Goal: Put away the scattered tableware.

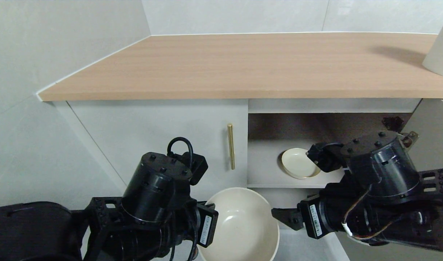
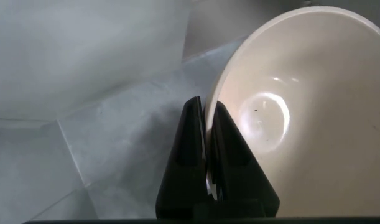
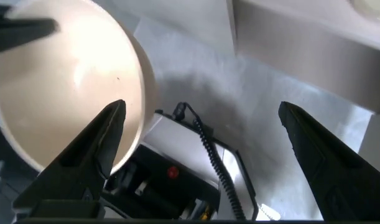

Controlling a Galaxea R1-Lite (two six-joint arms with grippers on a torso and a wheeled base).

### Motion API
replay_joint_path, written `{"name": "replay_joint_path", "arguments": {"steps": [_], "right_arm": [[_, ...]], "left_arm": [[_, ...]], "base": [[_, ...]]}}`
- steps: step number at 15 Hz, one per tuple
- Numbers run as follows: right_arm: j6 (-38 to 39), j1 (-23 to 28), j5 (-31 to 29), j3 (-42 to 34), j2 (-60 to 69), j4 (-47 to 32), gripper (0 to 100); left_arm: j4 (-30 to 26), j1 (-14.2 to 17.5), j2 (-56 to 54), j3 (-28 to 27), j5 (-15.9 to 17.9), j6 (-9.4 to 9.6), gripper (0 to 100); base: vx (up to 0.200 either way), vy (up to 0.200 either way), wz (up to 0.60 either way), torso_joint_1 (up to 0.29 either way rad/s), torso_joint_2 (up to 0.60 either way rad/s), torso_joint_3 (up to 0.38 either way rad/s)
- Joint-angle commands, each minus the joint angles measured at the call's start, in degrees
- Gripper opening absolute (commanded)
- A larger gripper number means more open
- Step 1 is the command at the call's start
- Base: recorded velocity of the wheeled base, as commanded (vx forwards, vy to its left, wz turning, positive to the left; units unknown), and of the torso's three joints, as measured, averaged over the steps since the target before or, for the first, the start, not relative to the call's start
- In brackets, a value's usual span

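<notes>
The room is a corner of pale grey wall. A wooden countertop (image 1: 243,65) runs along it. A white rounded object (image 1: 441,54) stands at its right edge.

Below the countertop:
- The left cabinet door (image 1: 152,127) is closed. A brass handle (image 1: 231,146) stands upright at its right edge.
- The right compartment is open. A grey shelf (image 1: 265,170) is exposed inside.

Left claw (image 2: 206,106): the fingers are pinched to a narrow gap on the left rim of a large cream bowl (image 1: 243,224), one finger inside the wall and one outside. The bowl is held in the air in front of the cabinet, lower than the shelf's front edge. Its opening is tilted upward.

A small cream dish (image 1: 297,163) lies on the left half of the shelf, near the front edge. The right arm covers part of the dish's right side.

Right claw (image 3: 201,106): the fingers are spread wide and hold nothing. One fingertip is just beside the bowl's right rim. Contact there cannot be confirmed.
</notes>
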State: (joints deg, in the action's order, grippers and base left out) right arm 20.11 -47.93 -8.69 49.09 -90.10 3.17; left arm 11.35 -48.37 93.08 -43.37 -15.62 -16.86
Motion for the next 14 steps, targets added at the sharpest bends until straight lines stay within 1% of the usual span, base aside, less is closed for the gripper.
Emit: {"name": "replay_joint_path", "arguments": {"steps": [1, 4, 9, 10, 14], "right_arm": [[0.1, -0.8, -0.2, 0.1, -3.2, 0.2, 100], [0.1, -0.8, -0.6, 0.2, -3.9, 0.3, 100], [0.1, -0.8, -1.4, 0.2, -5.1, 1.1, 100], [0.1, -0.8, -1.4, 0.2, -5.1, 1.0, 0], [0.1, -0.8, -1.3, 0.2, -5.1, 1.0, 0]], "left_arm": [[0.3, -1.1, 0.4, -0.3, 0.0, -0.02, 0], [2.6, -1.5, 2.0, -0.2, -0.5, -0.02, 0], [2.7, -2.0, 2.5, -0.2, -1.2, -0.02, 0], [2.7, -2.1, 2.5, -0.2, -1.2, -0.02, 0], [2.7, -2.1, 2.5, -0.2, -1.2, -0.02, 0]], "base": [[0.000, 0.000, 0.00, 0.000, 0.00, 0.000], [0.000, 0.000, 0.00, 0.000, 0.00, 0.000], [0.000, 0.000, 0.00, 0.000, 0.00, 0.000], [0.000, 0.000, 0.00, 0.000, 0.00, 0.000], [0.000, 0.000, 0.00, 0.000, 0.00, 0.000]]}}
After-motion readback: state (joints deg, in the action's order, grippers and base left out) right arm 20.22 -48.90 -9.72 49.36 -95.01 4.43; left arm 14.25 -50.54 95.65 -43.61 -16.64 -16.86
